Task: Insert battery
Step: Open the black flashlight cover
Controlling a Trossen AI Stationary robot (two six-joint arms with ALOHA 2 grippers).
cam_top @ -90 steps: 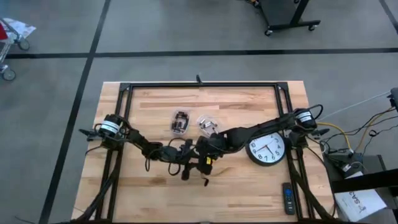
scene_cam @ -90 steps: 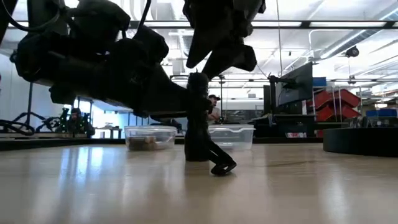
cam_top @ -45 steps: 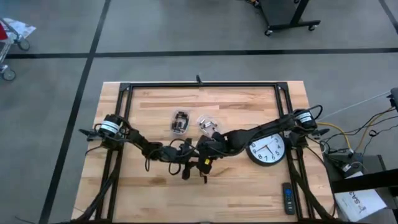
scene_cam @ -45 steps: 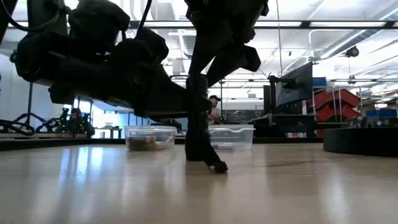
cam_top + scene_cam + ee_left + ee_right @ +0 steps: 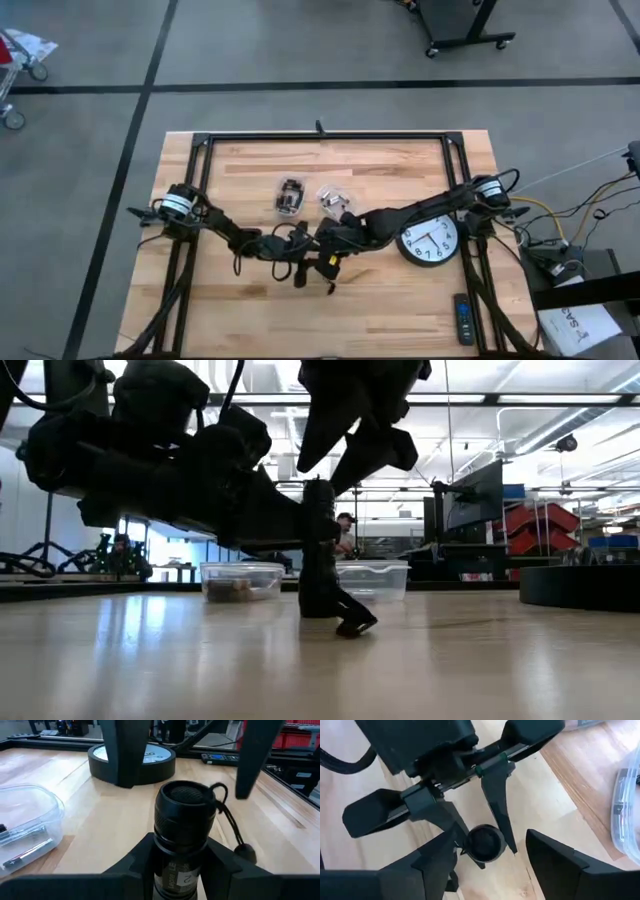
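- Black flashlight (image 5: 184,827) is held upright at the middle of the wooden table (image 5: 400,300), clamped between the fingers of the left gripper (image 5: 176,862); its capped end is seen facing up, and a lanyard cord (image 5: 229,822) hangs from it onto the table.
- Directly above the flashlight (image 5: 485,843), the right gripper (image 5: 492,855) is seen with its fingers spread, gripping nothing.
- Two clear plastic containers (image 5: 290,197) are placed near the far side of the table, behind the grippers.
- A wall clock (image 5: 430,239) is laid face up under the right arm.
- A remote control (image 5: 462,318) is laid near the table's right front corner.
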